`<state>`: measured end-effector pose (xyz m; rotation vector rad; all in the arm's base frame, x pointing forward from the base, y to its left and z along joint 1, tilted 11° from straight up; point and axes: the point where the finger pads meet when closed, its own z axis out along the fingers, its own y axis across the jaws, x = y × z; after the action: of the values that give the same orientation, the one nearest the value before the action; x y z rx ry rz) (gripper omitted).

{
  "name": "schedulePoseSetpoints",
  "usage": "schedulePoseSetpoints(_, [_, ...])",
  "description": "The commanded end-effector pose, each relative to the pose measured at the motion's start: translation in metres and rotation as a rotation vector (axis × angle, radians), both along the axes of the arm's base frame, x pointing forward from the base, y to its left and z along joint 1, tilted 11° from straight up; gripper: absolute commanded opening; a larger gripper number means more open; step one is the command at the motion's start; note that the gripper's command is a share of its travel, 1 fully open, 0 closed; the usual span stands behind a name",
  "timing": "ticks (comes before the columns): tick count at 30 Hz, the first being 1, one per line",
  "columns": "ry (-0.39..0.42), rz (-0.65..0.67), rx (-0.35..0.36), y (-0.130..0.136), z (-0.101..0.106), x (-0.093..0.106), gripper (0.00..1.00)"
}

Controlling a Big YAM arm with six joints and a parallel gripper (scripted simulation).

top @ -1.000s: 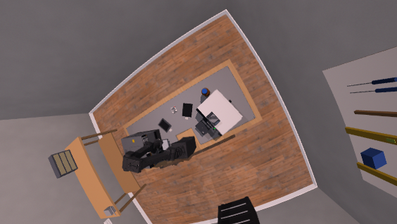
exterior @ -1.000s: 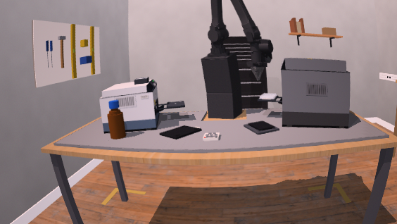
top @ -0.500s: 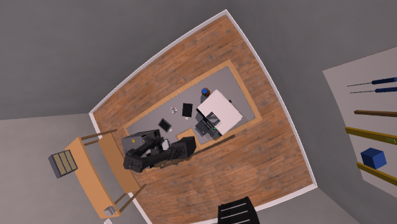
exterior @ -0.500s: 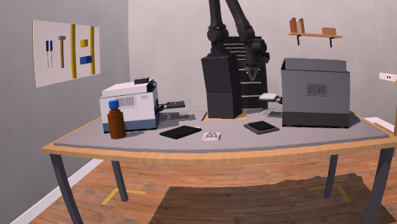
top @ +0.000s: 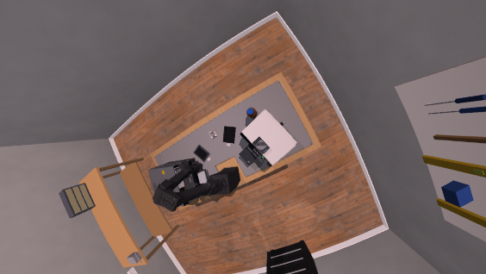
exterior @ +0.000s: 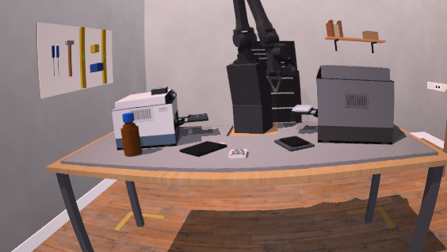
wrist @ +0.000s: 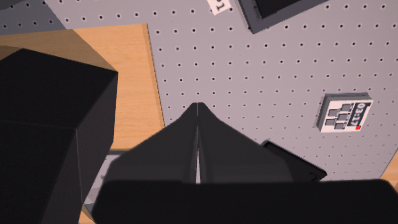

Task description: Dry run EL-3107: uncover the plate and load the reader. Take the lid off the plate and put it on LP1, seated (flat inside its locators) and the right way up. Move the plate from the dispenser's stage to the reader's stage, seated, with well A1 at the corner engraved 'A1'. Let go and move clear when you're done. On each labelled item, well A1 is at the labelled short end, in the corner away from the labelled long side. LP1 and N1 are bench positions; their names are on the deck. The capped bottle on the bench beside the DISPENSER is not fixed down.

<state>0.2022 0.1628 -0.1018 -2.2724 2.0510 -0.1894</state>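
The white well plate (exterior: 303, 108) lies on the stage of the grey reader (exterior: 353, 104); it also shows from above (top: 202, 177). My gripper (wrist: 197, 111) is shut and empty. It hangs point down above the perforated deck, by the arm's black pedestal (wrist: 47, 125). In the exterior view the gripper (exterior: 273, 85) is up beside the pedestal, left of the plate. The LP1 nest (exterior: 294, 143) is a dark tray with a grey rim; its corner (wrist: 280, 11) and label (wrist: 218, 5) show at the top of the wrist view. I cannot tell whether the lid lies in it. The dispenser's stage (exterior: 196, 116) is dark and bare.
The white dispenser (exterior: 146, 118) stands at the left with the brown, blue-capped bottle (exterior: 131, 135) in front of it. A flat black pad (exterior: 203, 148) and a small white labelled item (exterior: 238, 153) lie mid-deck; the item also shows in the wrist view (wrist: 344, 114).
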Motion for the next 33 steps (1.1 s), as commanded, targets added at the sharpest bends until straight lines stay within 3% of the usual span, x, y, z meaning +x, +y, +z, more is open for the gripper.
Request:
schedulePoseSetpoints(1, [-0.018, -0.084, 0.031, -0.004, 0.006, 0.007, 0.0])
schedulePoseSetpoints(3, [-0.021, -0.143, 0.041, -0.014, 0.008, 0.013, 0.0])
schedulePoseSetpoints(6, [-0.031, -0.227, 0.059, -0.007, 0.008, 0.015, 0.0])
schedulePoseSetpoints(10, [-0.031, -0.351, 0.073, -0.029, 0.009, 0.021, 0.0])
schedulePoseSetpoints(14, [-0.031, -0.455, 0.09, -0.036, 0.01, 0.021, 0.0])
schedulePoseSetpoints(19, [-0.039, -0.514, 0.106, -0.039, 0.012, 0.029, 0.0])
schedulePoseSetpoints(29, [-0.039, -0.791, 0.137, -0.077, 0.014, 0.031, 0.0])
schedulePoseSetpoints(33, [-0.054, -0.846, 0.149, -0.073, 0.015, 0.034, 0.0])
